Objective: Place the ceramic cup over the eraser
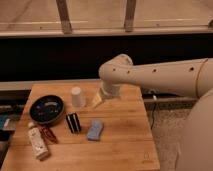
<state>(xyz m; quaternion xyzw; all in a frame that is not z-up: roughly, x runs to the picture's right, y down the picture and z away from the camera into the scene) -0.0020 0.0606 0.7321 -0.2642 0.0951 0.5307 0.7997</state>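
Observation:
The ceramic cup [77,97] is small, plain white and tapered, standing upside down near the back left of the wooden table [125,140]. The eraser [73,123], a black block with white stripes, lies a little in front of the cup, apart from it. My gripper [99,99] hangs at the end of the white arm [160,75], high over the table just right of the cup, not touching it.
A dark round bowl [46,109] sits left of the cup. A light blue pad [95,130] lies right of the eraser. A white labelled bottle [37,140] and a red object [48,134] lie at the front left. The table's right edge borders the floor.

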